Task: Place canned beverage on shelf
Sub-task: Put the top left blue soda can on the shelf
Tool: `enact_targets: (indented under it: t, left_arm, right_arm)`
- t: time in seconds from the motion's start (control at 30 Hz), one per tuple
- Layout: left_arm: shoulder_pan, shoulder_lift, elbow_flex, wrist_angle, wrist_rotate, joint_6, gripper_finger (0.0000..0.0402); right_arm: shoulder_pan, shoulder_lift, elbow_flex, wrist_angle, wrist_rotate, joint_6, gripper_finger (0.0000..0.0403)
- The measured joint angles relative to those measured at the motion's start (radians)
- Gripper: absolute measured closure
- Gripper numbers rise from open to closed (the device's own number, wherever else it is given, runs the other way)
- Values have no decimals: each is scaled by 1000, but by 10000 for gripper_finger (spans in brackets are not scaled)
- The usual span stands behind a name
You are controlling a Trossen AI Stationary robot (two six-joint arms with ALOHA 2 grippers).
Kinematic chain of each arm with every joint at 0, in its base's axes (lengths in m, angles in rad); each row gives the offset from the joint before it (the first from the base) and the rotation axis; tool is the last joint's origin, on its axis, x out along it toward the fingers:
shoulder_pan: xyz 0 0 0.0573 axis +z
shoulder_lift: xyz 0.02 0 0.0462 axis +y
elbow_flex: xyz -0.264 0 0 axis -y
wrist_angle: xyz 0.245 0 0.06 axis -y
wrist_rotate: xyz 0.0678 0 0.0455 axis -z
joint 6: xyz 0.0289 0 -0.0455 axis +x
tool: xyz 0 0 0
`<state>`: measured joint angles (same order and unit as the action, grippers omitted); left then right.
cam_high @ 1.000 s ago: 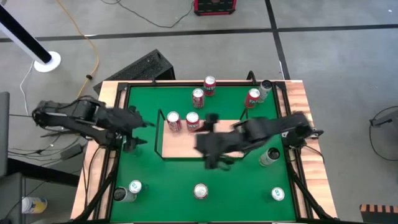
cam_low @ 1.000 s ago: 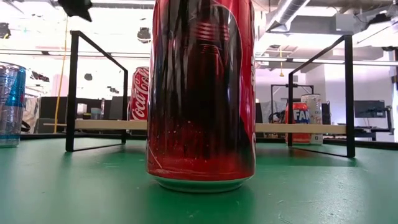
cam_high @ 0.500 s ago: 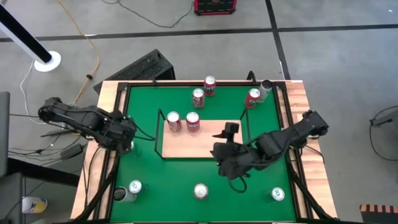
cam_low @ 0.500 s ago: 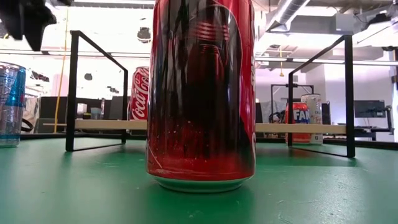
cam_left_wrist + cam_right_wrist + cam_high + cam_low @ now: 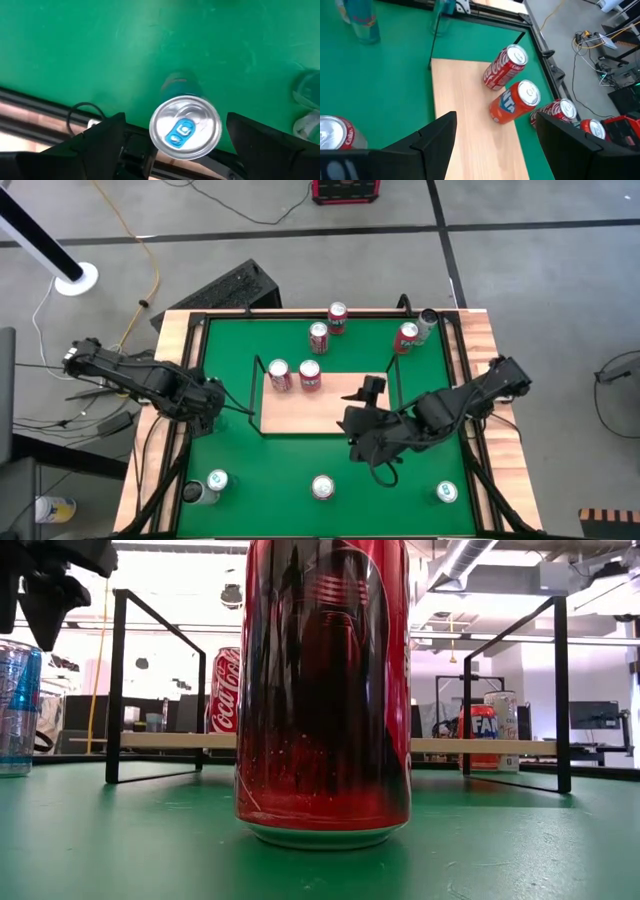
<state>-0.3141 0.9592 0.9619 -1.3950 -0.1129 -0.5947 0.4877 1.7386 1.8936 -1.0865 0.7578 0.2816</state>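
Red cans, prob. orange one

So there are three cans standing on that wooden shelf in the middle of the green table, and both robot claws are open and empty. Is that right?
Not quite: the shelf carries two cans, a red one and an orange one, as the high view shows. The rest holds: the left gripper and the right gripper are open and empty.
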Motion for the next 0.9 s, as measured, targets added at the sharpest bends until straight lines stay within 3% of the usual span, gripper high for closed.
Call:
enact_targets:
  t: [0.67, 0.9]
  left_arm:
    - [0, 0, -3, 0, -3, -7, 70]
    - [1, 7, -144, 31, 62, -12, 70]
  right_arm:
    - [3, 2, -1, -12, -1, 7, 106]
    - [3, 2, -1, -12, -2, 7, 106]
